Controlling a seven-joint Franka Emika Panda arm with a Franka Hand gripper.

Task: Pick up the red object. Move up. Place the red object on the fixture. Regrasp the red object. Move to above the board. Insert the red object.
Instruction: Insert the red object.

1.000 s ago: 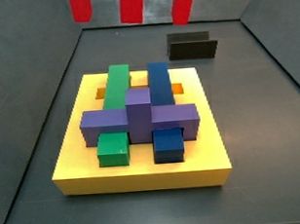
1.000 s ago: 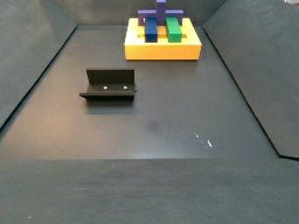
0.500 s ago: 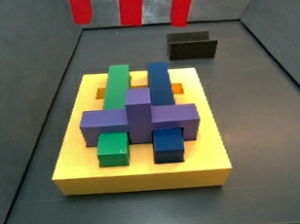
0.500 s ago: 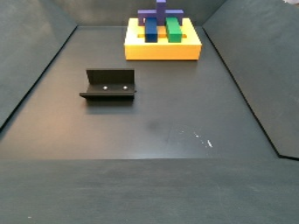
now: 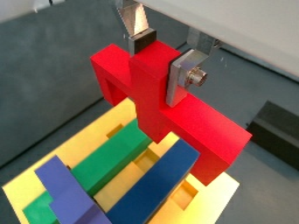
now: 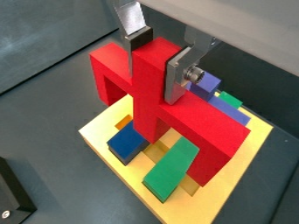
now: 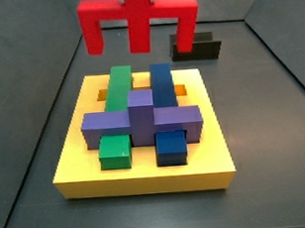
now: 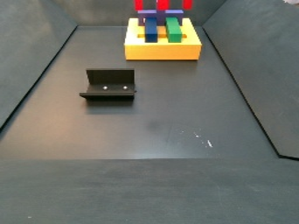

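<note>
Now, per wrist + side views:
Claw: claw (image 5: pixel 162 59) clenched on red object, flat silver plates w/ dark pads either side of its centre stem; seen in both wrist views (image 6: pixel 159 58).
Red object: red object (image 7: pixel 137 18) matte plastic, flat bar w/ three square prongs pointing down; hangs in air above far end of board, apart from it. In a side view (image 8: pixel 160 4) only prong tips show, rest cut off by frame edge.
Board: board (image 7: pixel 146 171) thick yellow slab, matte, orange slots; carries green block (image 7: pixel 118 83), blue block (image 7: pixel 161 80), purple block (image 7: pixel 142 117) crossing both. Partly hidden by red object in wrist views.
Fixture: fixture (image 8: pixel 108 85) dark L-shaped bracket on base plate, on grey floor, well apart from board, nothing on it. In a side view (image 7: pixel 201 50) partly behind a red prong.
Hard to see: claw body out of frame in both side views.
</note>
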